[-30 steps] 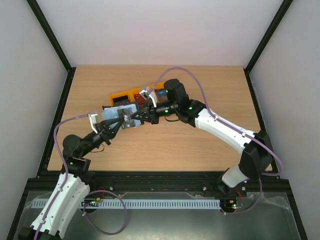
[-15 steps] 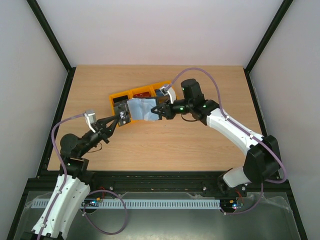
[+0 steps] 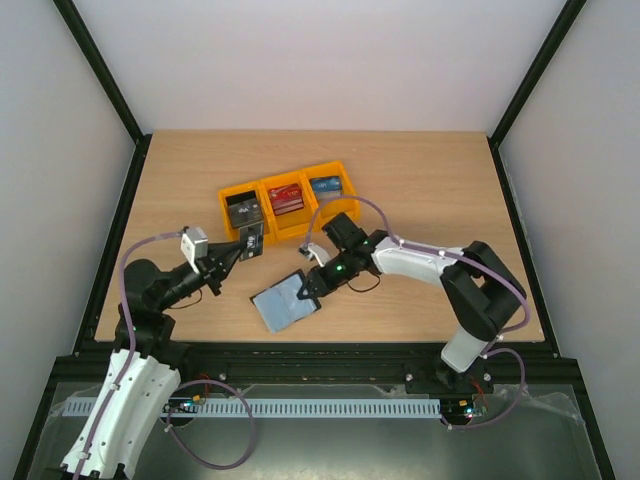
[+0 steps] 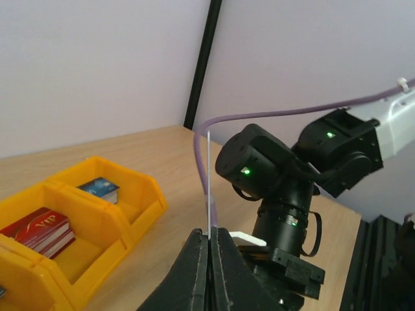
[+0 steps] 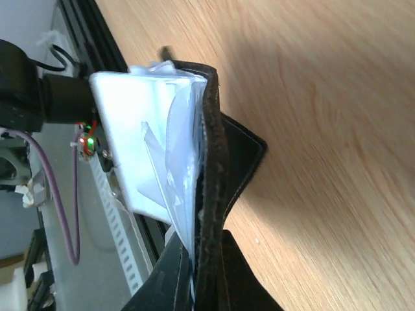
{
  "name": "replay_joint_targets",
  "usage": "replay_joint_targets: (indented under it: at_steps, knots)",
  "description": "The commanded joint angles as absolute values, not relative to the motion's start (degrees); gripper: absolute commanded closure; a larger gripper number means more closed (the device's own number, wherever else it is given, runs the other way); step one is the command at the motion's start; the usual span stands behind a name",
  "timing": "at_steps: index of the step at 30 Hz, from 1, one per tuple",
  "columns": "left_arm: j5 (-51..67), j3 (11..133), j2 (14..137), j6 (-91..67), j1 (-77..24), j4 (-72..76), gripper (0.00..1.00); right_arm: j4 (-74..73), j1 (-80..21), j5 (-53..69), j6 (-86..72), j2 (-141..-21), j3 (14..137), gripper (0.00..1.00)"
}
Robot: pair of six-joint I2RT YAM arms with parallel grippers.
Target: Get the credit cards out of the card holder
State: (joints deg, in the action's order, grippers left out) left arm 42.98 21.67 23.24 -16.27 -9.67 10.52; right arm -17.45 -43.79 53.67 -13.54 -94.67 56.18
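Holding dark plastic card (image 3: 251, 240) clear of black bifold holder (image 3: 283, 303)
Left gripper (image 3: 240, 250) jaws pinched it beside yellow plastic bins (image 3: 265, 205), presumably for binning; right gripper (image 3: 309, 289) jaws clamped the holder.

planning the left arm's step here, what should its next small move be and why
Probably carry the left gripper a little forward over the leftmost yellow bin and open. It is shut on a dark grey card at that bin's near edge, and that bin seems to hold dark cards; red cards and blue cards lie in the other two.
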Motion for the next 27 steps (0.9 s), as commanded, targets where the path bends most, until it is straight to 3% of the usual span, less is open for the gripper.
replay_joint_targets:
  at_steps: [1,2,4,7,9,11,14,18,21,23,27]
  knots:
    - [49.0,23.5,23.0,-11.8,-9.5,8.1,0.97,-21.9,-42.2,53.2,-15.0,-97.4,56.7,0.95]
    - [49.6,23.5,23.1,-12.6,-9.6,8.5,0.97,-23.3,-41.3,50.1,-15.9,-98.2,57.0,0.86]
    - [50.9,23.5,23.3,-13.0,-9.6,8.4,0.98,-26.3,-38.9,41.4,-18.0,-98.8,58.0,0.56]
    - [51.9,23.7,23.1,-11.7,-9.6,7.5,0.98,-34.4,-38.1,19.4,-18.1,-96.4,63.0,0.13]
    - [52.4,24.0,23.0,-10.2,-9.6,6.7,0.97,-36.9,-38.9,10.8,-15.6,-92.7,67.9,0.01]
    - [53.0,24.2,23.2,-9.8,-9.7,6.6,0.98,-35.2,-40.5,10.3,-11.4,-87.0,70.4,0.01]
    - [54.9,23.4,23.4,-10.3,-9.8,8.1,0.98,-27.6,-43.6,27.9,-2.2,-76.8,69.9,0.01]
    - [57.6,22.9,23.7,-11.9,-10.2,10.2,0.98,-14.9,-45.9,47.2,-0.9,-72.7,68.3,0.00]
    - [58.4,23.6,23.8,-11.9,-10.3,9.6,0.98,-15.8,-46.7,51.6,-1.4,-75.6,72.5,0.12]
    - [58.8,23.9,23.9,-12.0,-10.3,9.6,0.98,-19.1,-47.9,51.5,0.0,-77.8,75.4,0.24]
    - [59.4,23.7,24.0,-12.8,-10.4,10.8,0.98,-23.9,-49.3,49.2,1.9,-80.8,78.3,0.38]
